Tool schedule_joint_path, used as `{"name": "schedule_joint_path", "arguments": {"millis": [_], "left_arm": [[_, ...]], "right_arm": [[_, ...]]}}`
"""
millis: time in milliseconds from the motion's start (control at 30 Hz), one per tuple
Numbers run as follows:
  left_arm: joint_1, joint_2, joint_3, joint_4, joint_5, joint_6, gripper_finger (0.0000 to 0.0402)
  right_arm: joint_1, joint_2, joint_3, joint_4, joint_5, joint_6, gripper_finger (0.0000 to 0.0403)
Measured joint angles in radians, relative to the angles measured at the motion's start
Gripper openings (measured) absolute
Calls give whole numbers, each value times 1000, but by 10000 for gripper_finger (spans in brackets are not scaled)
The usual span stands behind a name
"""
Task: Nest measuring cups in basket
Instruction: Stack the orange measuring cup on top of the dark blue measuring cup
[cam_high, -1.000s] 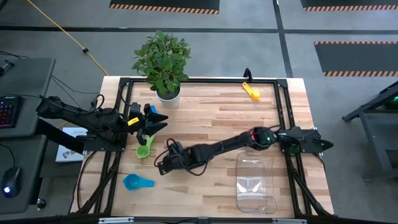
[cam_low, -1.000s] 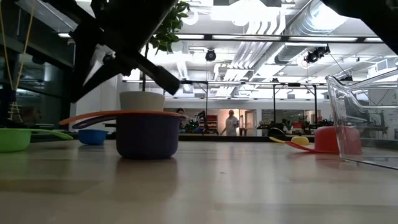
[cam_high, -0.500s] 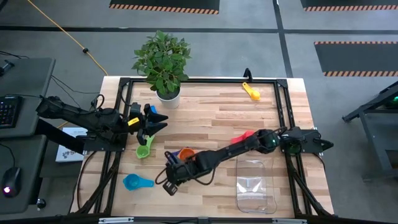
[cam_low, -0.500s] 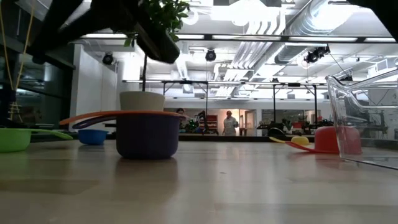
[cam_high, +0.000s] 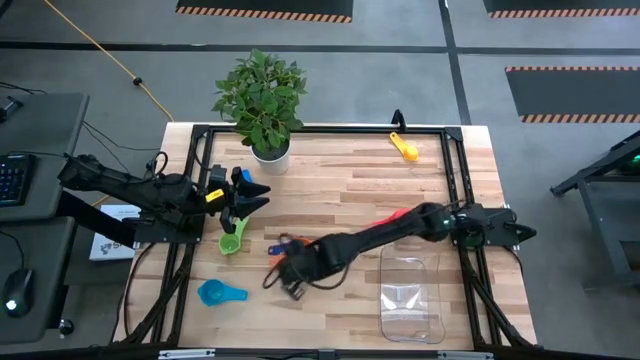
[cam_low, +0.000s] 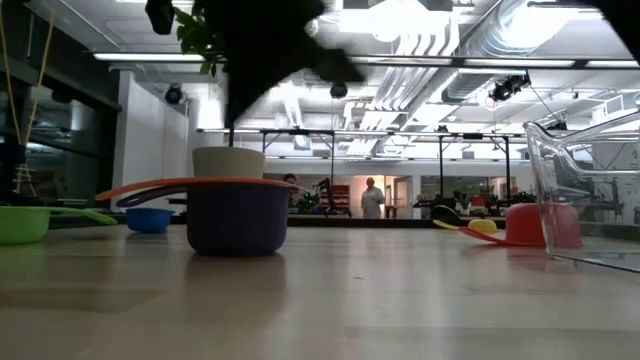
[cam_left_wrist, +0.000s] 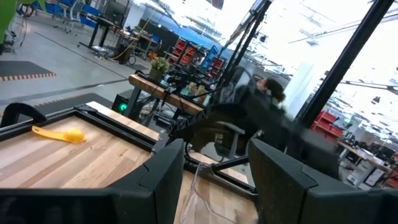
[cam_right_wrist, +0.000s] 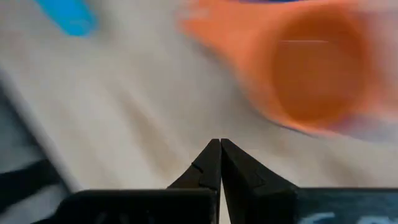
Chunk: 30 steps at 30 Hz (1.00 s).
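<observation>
The orange measuring cup (cam_low: 190, 185) sits nested in the dark blue cup (cam_low: 236, 222) on the table; from above, the orange cup (cam_high: 291, 241) and the blue handle (cam_high: 273, 250) peek out beside my right arm. My right gripper (cam_high: 282, 280) hovers just near of them, shut (cam_right_wrist: 219, 143), with the orange cup (cam_right_wrist: 317, 68) ahead of its fingertips. The green cup (cam_high: 232, 243), light blue cup (cam_high: 220, 293), red cup (cam_high: 390, 215) and yellow cup (cam_high: 405, 150) lie scattered on the table. The clear basket (cam_high: 410, 295) stands at the near right. My left gripper (cam_high: 258, 196) waits open at the left edge.
A potted plant in a white pot (cam_high: 270, 155) stands at the far edge. A small blue cup (cam_high: 245, 177) lies beside my left gripper. A black frame (cam_high: 330, 128) runs around the table. Bare wood lies between the stacked cups and the basket.
My right gripper has risen away from the stacked orange and dark blue cups and swung a little toward the table's near right. The two cups have stayed where they were.
</observation>
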Motion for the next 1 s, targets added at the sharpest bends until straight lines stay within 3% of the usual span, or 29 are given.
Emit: {"name": "schedule_joint_path", "arguments": {"millis": [200,333,433,733,833,933,1000], "left_arm": [[0,0,0,0,-3,0,172],[0,0,0,1,-27,4,172],[0,0,0,3,-42,9,172],[-17,23,1,-3,-3,-33,165],[-80,84,41,-122,-5,-88,124],[-158,198,148,-319,-22,-149,45],[-218,300,232,-464,-15,-171,12]], "right_arm": [[35,-103,0,-447,167,49,0],[38,-179,-105,-382,177,-14,0],[37,-271,-323,-348,142,-26,0],[22,-767,-1083,288,99,-47,0],[-2,-893,-1236,436,100,-54,0],[-38,-982,-1338,518,100,-70,0],[-62,-1028,-1381,565,99,-73,0]]}}
